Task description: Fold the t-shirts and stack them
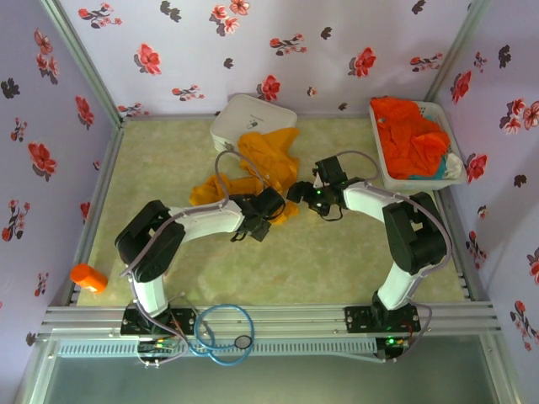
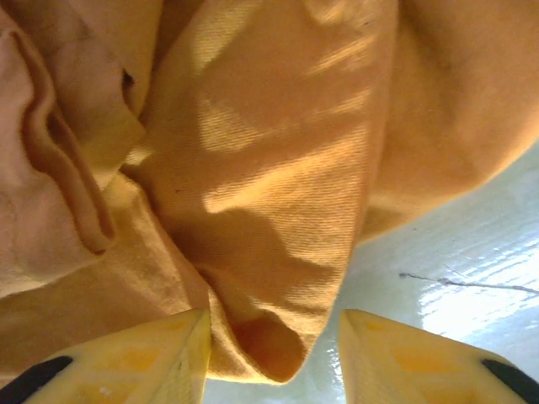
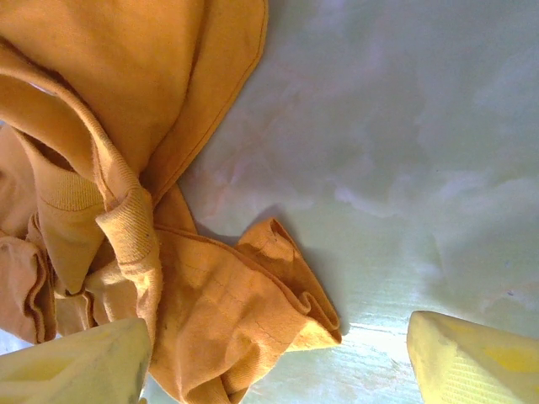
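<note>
The golden yellow-orange t-shirt point(image 1: 257, 160) lies crumpled at the middle of the table, its far end lapping onto a white case. A red-orange t-shirt point(image 1: 410, 135) is heaped in the white basket point(image 1: 381, 164) at the back right. My left gripper point(image 1: 271, 210) is at the yellow shirt's near edge. In the left wrist view its jaws point(image 2: 274, 318) stand apart around a hanging fold of the shirt point(image 2: 269, 168), with a gap on the right side. My right gripper point(image 1: 296, 192) is open, and its wide jaws point(image 3: 278, 324) straddle a folded hem of the shirt point(image 3: 210, 303) lying on the table.
A white rounded-square case point(image 1: 244, 118) sits at the back, partly under the shirt. A small orange cylinder point(image 1: 88, 278) rests by the left rail. Flowered walls close in three sides. A blue cable loop point(image 1: 223, 332) lies on the front rail.
</note>
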Robot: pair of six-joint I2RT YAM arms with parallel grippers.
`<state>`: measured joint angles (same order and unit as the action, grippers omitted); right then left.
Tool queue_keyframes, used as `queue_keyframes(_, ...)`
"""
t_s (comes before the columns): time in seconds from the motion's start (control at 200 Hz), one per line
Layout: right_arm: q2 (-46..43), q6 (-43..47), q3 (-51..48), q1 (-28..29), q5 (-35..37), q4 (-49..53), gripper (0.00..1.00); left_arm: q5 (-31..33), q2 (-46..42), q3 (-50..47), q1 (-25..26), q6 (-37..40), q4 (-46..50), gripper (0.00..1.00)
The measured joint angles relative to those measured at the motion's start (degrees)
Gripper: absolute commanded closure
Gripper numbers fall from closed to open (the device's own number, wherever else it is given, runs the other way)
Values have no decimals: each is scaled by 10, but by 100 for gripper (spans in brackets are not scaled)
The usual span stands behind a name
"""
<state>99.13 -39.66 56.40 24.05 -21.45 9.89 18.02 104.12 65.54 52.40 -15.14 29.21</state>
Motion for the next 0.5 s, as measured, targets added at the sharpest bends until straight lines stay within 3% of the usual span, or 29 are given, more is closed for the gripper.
queue_keyframes(0.5, 8, 0, 0, 0, 0, 0, 23, 29, 14, 5, -2, 2, 3, 92)
